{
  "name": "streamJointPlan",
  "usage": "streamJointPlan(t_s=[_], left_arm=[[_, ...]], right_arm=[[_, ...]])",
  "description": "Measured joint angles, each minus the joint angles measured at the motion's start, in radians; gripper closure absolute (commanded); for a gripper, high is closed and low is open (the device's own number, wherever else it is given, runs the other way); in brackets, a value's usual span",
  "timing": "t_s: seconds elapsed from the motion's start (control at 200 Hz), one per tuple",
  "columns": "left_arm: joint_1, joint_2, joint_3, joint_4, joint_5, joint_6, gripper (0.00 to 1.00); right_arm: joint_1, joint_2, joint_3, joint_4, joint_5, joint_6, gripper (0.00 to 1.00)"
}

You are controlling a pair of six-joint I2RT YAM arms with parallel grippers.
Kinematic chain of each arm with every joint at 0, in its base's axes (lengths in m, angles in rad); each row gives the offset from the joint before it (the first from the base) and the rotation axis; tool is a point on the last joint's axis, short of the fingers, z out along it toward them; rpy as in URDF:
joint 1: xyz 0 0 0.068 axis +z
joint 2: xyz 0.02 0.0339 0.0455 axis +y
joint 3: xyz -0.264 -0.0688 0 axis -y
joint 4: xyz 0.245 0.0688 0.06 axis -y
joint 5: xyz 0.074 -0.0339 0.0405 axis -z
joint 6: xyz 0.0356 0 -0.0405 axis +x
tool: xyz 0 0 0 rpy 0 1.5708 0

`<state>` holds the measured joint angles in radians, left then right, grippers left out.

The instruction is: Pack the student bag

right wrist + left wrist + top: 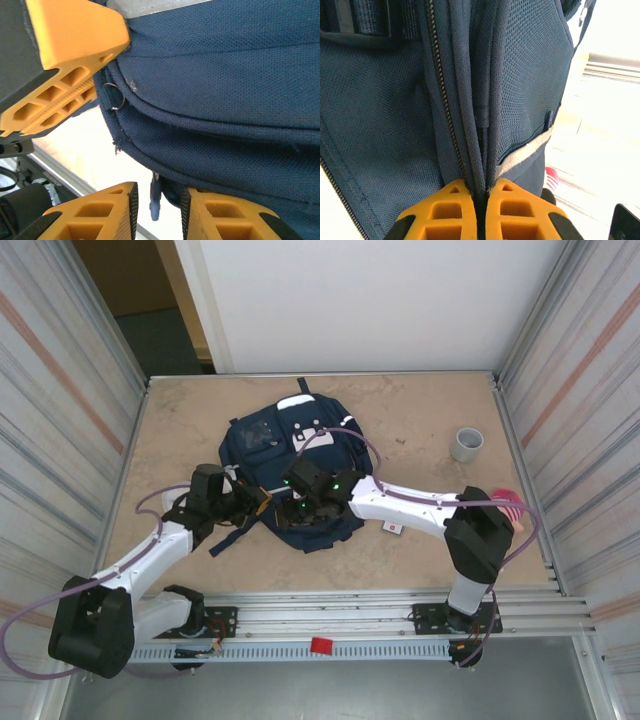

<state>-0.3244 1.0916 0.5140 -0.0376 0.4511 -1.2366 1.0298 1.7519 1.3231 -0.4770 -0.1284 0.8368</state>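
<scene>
The student bag [300, 455], a navy blue backpack, lies in the middle of the table with its white patches toward the far side. My left gripper [481, 192] is shut on a fold of the bag's piped seam beside a zipper track [440, 95]; from above it sits at the bag's near left edge [258, 502]. My right gripper [159, 200] is at the bag's near edge [300, 508], jaws apart. A small blue zipper pull [155, 202] hangs between its fingers, touching neither. The left gripper's orange finger [75, 35] shows at the right wrist view's top left.
A grey roll [466, 444] stands at the far right of the table. A pink and white item [508, 502] lies at the right edge, and a small white and red piece [394, 528] sits by the right forearm. Metal walls close in both sides.
</scene>
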Motion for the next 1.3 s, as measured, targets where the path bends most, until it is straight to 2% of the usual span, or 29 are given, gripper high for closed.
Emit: streamJointPlan(t_s=[0.115,0.225,0.366,0.481,0.611,0.807,1.112,1.198,1.238,1.298], left_arm=[[-0.006,0.0,0.002,0.0,-0.005,-0.007,1.0],[-0.01,0.0,0.003,0.001,-0.009,-0.023,1.0],[-0.027,0.0,0.004,0.007,-0.03,-0.052,1.0],[-0.042,0.0,0.004,0.013,-0.049,-0.076,1.0],[-0.05,0.0,0.005,0.01,-0.06,-0.077,1.0],[-0.048,0.0,0.04,-0.056,-0.059,-0.002,1.0],[-0.03,0.0,0.049,-0.121,-0.061,0.081,1.0],[-0.03,0.0,0.048,-0.116,-0.057,0.072,1.0],[-0.03,0.0,0.047,-0.105,-0.051,0.055,1.0],[-0.031,0.0,0.036,-0.078,-0.041,0.019,1.0]], right_arm=[[0.009,0.019,0.026,-0.033,0.025,0.0,0.64],[0.019,0.023,0.032,-0.034,0.041,-0.003,0.63],[0.034,0.024,0.035,-0.041,0.091,0.024,0.72],[0.038,0.026,0.034,-0.041,0.128,0.049,0.9],[0.047,0.026,0.037,-0.054,0.171,0.073,1.0],[0.052,-0.001,0.053,-0.11,0.208,0.07,1.0],[0.005,-0.011,0.119,-0.327,0.189,0.038,1.0],[0.004,-0.012,0.112,-0.307,0.157,0.037,0.81],[0.005,-0.014,0.098,-0.277,0.142,0.036,0.69],[0.005,-0.024,0.06,-0.222,0.117,0.05,0.59]])
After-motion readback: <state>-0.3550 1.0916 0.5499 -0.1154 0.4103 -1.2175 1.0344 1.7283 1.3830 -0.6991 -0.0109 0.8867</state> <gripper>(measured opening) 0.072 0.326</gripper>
